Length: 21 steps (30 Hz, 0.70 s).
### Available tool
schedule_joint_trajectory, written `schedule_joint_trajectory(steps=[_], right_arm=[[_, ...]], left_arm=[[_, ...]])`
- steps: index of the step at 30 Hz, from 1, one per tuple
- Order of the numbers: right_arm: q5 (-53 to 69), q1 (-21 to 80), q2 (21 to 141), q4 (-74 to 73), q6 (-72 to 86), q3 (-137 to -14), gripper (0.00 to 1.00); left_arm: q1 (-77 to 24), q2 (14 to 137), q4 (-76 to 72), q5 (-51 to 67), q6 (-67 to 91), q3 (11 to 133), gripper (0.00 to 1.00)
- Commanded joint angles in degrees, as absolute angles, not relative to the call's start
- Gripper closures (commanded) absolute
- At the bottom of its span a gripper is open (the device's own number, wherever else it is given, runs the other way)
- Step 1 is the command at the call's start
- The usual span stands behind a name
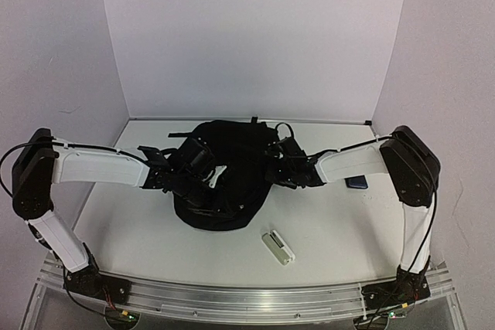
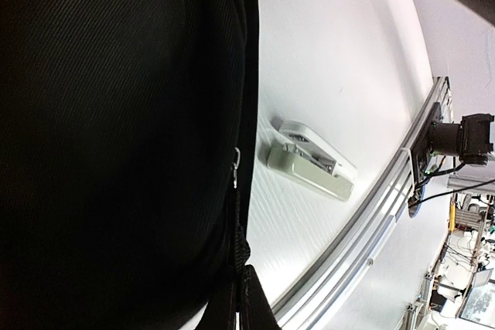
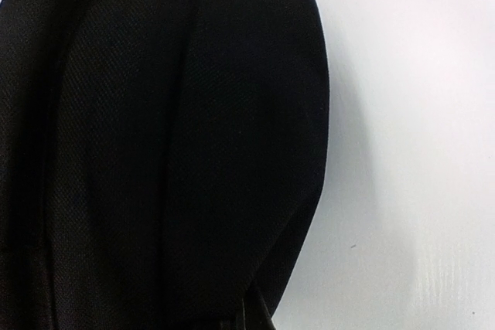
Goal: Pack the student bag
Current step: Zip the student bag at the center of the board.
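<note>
The student bag (image 1: pixel 232 183), a large black fabric backpack, lies bunched in the middle of the table. My left gripper (image 1: pixel 206 185) is at its left side, my right gripper (image 1: pixel 272 169) at its right side. In the left wrist view the bag (image 2: pixel 116 137) fills the left half, with a small metal zipper pull (image 2: pixel 236 161). My left gripper (image 2: pixel 243 303) is shut on the black cord of the bag's zipper pull. In the right wrist view the bag (image 3: pixel 170 144) fills most of the frame, and my right gripper (image 3: pixel 255 321) is shut where the fabric gathers.
A white and grey stapler-like item (image 1: pixel 278 247) lies on the table in front of the bag; it also shows in the left wrist view (image 2: pixel 313 161). A small dark blue object (image 1: pixel 356 182) lies under the right forearm. The aluminium rail (image 1: pixel 247 293) runs along the near edge.
</note>
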<state>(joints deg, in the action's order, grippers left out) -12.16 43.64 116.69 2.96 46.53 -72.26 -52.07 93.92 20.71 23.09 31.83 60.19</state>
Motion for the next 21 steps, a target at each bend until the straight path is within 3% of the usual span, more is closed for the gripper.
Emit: schedule_joint_trajectory(steps=[1,9,13,15,18,21], right_arm=[[-16.61,40.23,119.46,2.37,47.54,-76.29,1.00],[-14.27,37.21,119.37,2.11,44.26,-79.33,1.00],[-6.30,37.25,115.60,1.74,40.05,-78.50,0.99],[-1.95,37.25,112.78,1.17,39.74,-76.02,0.86],[4.99,37.41,108.30,0.61,41.48,-70.81,0.55],[10.86,38.76,104.38,0.74,45.48,-64.63,0.44]], left_arm=[[-51.65,89.93,25.27,23.73,30.66,58.91,1.00],[-47.30,88.38,23.52,24.33,31.29,57.09,1.00],[-46.51,89.43,19.17,27.66,31.26,58.16,1.00],[-46.53,89.84,16.67,29.49,31.21,58.48,1.00],[-46.50,90.13,14.84,30.90,30.63,59.05,1.00],[-46.49,90.26,14.92,31.88,29.68,59.59,1.00]])
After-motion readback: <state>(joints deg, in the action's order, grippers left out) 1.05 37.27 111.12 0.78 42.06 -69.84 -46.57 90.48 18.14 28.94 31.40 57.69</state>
